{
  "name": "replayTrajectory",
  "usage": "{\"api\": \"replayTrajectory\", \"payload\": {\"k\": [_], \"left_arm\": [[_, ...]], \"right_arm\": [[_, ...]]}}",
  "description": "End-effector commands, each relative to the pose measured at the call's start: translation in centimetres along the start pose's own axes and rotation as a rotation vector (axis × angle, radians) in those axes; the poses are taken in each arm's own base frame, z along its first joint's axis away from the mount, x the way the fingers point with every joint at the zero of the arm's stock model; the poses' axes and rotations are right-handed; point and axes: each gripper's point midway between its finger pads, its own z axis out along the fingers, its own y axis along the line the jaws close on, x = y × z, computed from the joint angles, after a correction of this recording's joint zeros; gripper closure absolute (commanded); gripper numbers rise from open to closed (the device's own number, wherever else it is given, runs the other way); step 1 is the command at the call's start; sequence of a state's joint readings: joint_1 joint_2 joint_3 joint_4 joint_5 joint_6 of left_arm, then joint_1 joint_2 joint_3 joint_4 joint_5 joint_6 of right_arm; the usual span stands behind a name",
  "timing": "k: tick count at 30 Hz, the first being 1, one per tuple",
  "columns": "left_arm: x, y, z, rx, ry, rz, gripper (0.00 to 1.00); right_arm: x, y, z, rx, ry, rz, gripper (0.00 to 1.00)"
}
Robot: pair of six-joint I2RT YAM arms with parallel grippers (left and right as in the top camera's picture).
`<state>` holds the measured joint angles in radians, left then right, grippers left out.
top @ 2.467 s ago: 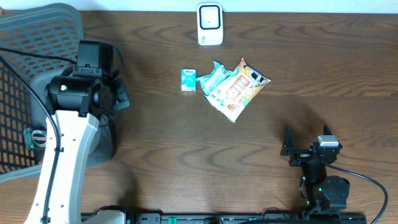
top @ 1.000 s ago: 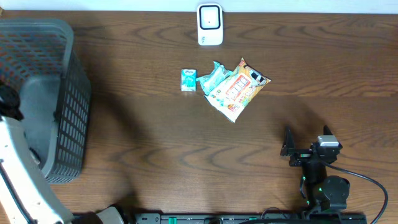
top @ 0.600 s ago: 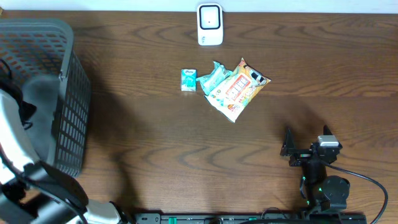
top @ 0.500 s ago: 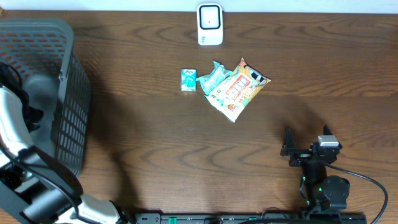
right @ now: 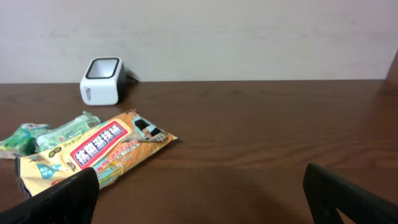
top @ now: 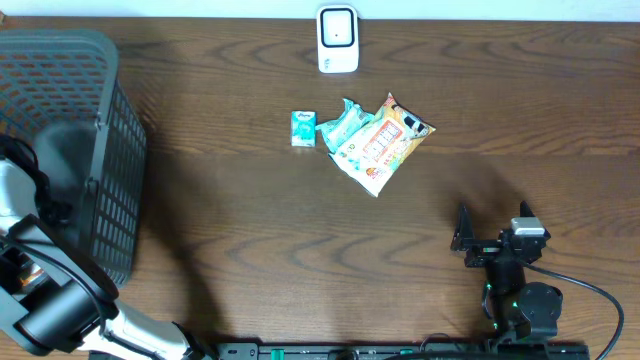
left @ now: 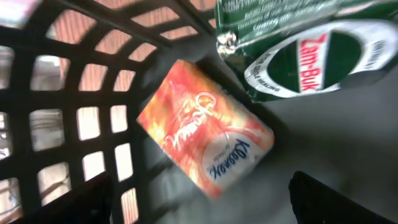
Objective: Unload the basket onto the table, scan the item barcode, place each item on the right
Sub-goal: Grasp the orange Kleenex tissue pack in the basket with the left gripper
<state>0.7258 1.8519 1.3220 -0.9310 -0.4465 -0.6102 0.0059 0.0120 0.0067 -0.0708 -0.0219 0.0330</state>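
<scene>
In the left wrist view, an orange tissue pack [left: 205, 134] lies on the grey floor of the basket [left: 93, 81], next to a green Zam-Buk packet [left: 311, 56]. My left gripper [left: 199, 208] hangs open just above the tissue pack with nothing between its fingers. The white barcode scanner [top: 338, 40] stands at the table's far edge; the right wrist view shows the scanner [right: 101, 79] too. My right gripper [top: 493, 222] rests open and empty near the front right of the table.
A small teal box [top: 303, 128], a teal packet [top: 343, 124] and an orange wipes pack [top: 385, 145] lie mid-table in front of the scanner. The dark mesh basket [top: 110, 130] fills the left side, with my left arm [top: 30, 290] reaching in from its front.
The left arm has swung from over the basket toward the front left edge, reaching down into the basket's front left part. The right arm and the table items have not moved.
</scene>
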Motion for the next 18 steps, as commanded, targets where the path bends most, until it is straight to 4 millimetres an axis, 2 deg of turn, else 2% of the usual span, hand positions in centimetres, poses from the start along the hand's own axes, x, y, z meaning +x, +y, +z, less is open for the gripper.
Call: {"api": "replayTrajectory", "payload": {"k": [1, 5, 14, 16, 17, 18], "left_arm": [[0.9, 0.4, 1.7, -0.025, 0.023, 0.081, 0.12], [1.1, 0.3, 2.3, -0.020, 0.017, 0.113, 0.27], [1.6, 0.0, 4.2, -0.007, -0.006, 0.155, 0.32], [1.6, -0.1, 4.5, -0.004, -0.012, 0.151, 0.42], [1.5, -0.3, 4.5, 0.000, -0.019, 0.147, 0.56], [1.4, -0.3, 4.5, 0.002, -0.021, 0.145, 0.64]], "right_arm": [[0.1, 0.0, 0.0, 0.003, 0.001, -0.012, 0.01], [0.1, 0.0, 0.0, 0.002, 0.001, -0.012, 0.01], [0.1, 0.0, 0.0, 0.002, 0.001, -0.012, 0.01], [0.1, 0.0, 0.0, 0.002, 0.000, -0.012, 0.01], [0.1, 0.0, 0.0, 0.003, 0.001, -0.012, 0.01], [0.1, 0.0, 0.0, 0.003, 0.001, -0.012, 0.01]]}}
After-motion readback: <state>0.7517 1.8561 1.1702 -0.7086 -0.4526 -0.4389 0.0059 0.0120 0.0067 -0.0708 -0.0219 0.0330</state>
